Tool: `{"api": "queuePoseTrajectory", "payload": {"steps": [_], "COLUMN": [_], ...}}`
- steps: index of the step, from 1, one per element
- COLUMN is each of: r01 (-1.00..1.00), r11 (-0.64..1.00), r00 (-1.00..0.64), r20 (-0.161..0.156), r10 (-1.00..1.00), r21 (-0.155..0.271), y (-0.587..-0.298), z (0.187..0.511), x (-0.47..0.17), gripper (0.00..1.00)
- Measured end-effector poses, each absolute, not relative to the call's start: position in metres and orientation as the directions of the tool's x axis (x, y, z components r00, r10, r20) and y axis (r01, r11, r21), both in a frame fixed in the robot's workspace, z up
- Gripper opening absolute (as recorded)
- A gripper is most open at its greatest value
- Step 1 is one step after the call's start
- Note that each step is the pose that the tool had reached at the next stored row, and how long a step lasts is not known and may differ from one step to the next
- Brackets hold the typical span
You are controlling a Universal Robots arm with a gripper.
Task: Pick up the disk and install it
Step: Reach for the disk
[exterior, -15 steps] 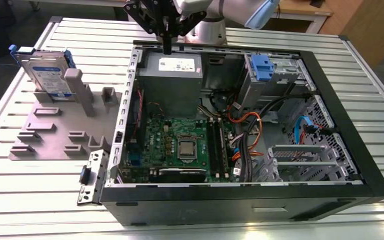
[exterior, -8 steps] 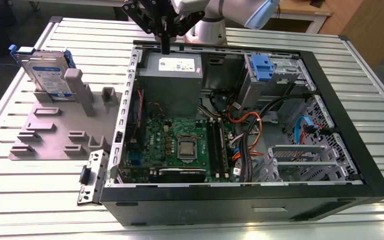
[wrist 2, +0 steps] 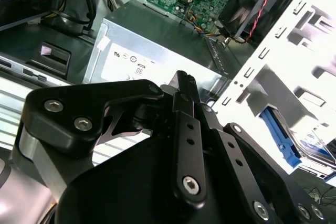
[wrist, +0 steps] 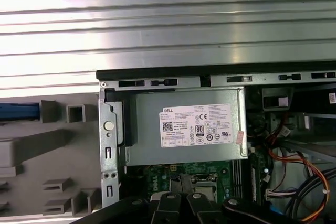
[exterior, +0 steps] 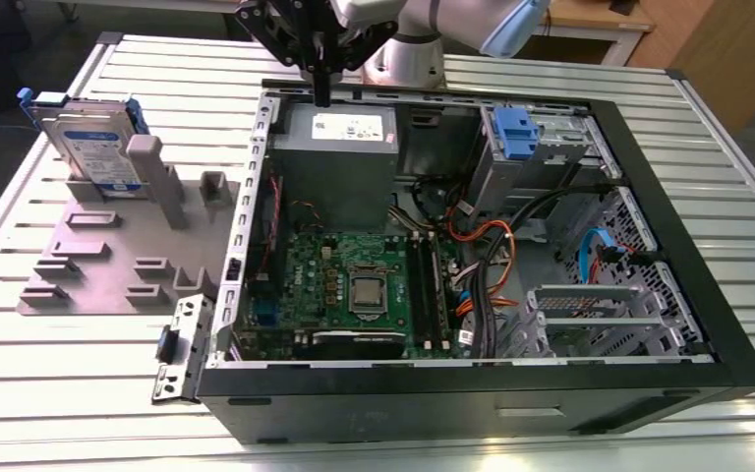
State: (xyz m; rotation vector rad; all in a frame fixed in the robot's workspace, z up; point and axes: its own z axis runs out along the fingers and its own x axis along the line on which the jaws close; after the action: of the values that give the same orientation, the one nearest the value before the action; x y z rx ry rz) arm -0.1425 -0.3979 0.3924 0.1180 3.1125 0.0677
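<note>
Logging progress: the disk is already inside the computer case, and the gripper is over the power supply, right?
No: the exterior view shows the disk standing in the grey holder beside the computer case. The gripper is over the power supply.

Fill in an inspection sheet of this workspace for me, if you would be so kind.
Surface: slatted metal table, carrying an open computer case.
Job's things: disk stands upright in the grey fixture, outside the case, on the exterior view's left.
Clutter: blue bracket in the case's drive bay.
Grippers: tool shut, empty, above the power supply.
Cables: orange and blue cables run inside the case.
Surroundings: wooden furniture beyond the table.
</note>
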Motion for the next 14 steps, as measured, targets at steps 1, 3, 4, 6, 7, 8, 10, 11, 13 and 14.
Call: {"api": "queuePoseTrajectory", "payload": {"steps": [1,3,4,6,7,8,10,11,13,14], "r01": [0.075,0.075,0.075,0.075,0.075,0.075,0.075,0.075,0.075,0.075], "r11": [0.996,0.996,0.996,0.996,0.996,0.996,0.996,0.996,0.996,0.996], "r00": [-0.997,-0.997,-0.997,-0.997,-0.997,-0.997,-0.997,-0.997,-0.997,-0.997], "r20": [-0.024,-0.024,-0.024,-0.024,-0.024,-0.024,-0.024,-0.024,-0.024,-0.024], "r10": [0.076,0.076,0.076,0.076,0.076,0.076,0.076,0.076,0.076,0.076], "r21": [0.044,0.044,0.044,0.044,0.044,0.044,0.044,0.044,0.044,0.044], "y": [-0.398,-0.398,-0.398,-0.398,-0.398,-0.398,-0.398,-0.397,-0.397,-0.397], "z": [0.392,0.392,0.392,0.392,0.392,0.392,0.392,0.392,0.392,0.392], "x": [-0.143,-0.145,-0.146,-0.147,-0.148,-0.149,-0.151,-0.152,-0.153,-0.154], "gripper": [0.11,0.11,0.11,0.11,0.11,0.11,0.11,0.11,0.11,0.11]}}
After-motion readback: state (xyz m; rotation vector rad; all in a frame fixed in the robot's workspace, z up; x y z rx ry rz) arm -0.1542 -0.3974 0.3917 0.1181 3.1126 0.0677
